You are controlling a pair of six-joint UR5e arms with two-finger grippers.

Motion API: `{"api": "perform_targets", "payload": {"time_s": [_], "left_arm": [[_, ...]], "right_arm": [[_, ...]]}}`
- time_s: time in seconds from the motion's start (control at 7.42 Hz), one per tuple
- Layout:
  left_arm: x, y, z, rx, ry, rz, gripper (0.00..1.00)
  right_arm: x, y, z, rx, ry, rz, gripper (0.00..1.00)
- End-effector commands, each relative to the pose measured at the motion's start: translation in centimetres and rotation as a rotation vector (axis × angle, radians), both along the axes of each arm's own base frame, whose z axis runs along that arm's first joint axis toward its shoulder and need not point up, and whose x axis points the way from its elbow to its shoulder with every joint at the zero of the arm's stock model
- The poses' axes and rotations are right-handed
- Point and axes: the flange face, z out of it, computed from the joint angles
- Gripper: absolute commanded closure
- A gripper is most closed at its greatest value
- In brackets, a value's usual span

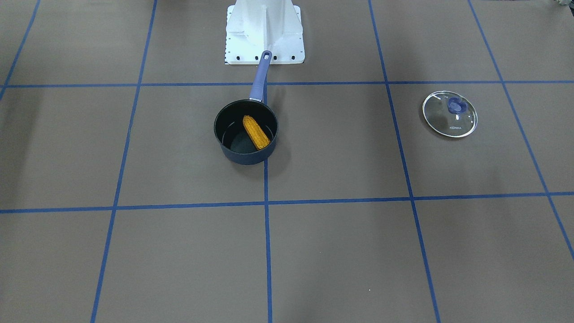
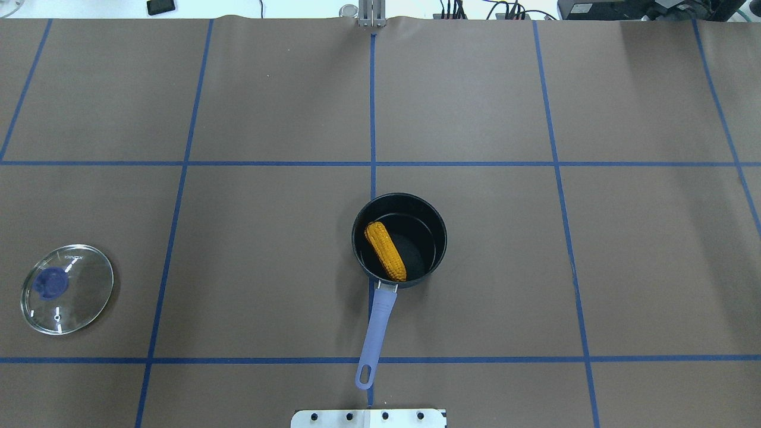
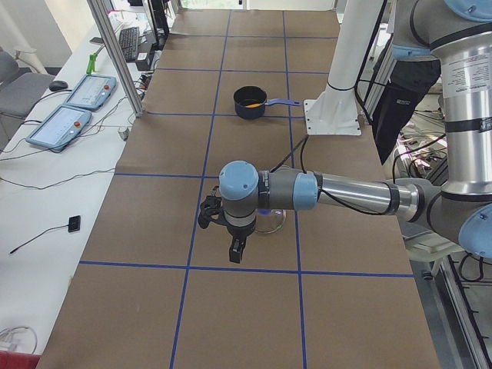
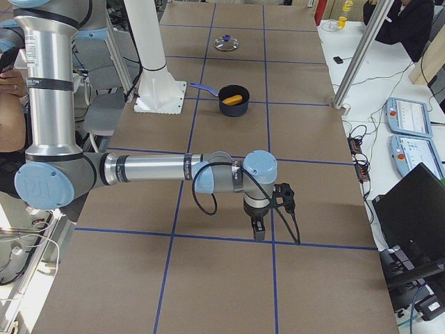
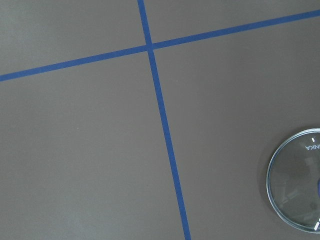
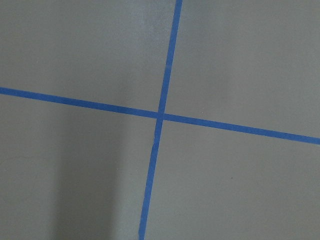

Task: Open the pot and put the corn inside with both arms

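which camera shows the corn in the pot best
Overhead exterior: the corn lies unobstructed inside the pot, whole length visible. Front-facing shows it nearly as well; both side views show only a small orange patch; the wrist cameras miss it.

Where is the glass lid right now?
In the overhead view, the glass lid lies flat on the table at the robot's far left, well apart from the pot at centre.

Brown table [image 2: 267,89] gridded with blue tape [image 2: 373,119] — white bench [image 3: 38,261] alongside.
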Motion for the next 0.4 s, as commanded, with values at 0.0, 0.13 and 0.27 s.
{"api": "perform_targets", "payload": {"time_s": [0.0, 0.13, 0.27], "left_arm": [[0.02, 0.00, -0.02, 0.000, 0.003, 0.000, 0.02], [0.01, 0.00, 0.07, -0.002, 0.001, 0.000, 0.02], [0.02, 0.02, 0.09, -0.005, 0.003, 0.000, 0.02]], "right_arm": [[-0.08, -0.02, -0.02, 0.001, -0.001, -0.002, 0.00], [-0.08, -0.01, -0.01, 0.000, -0.001, -0.002, 0.00], [-0.08, -0.02, -0.08, 0.001, -0.001, -0.002, 0.00]]}}
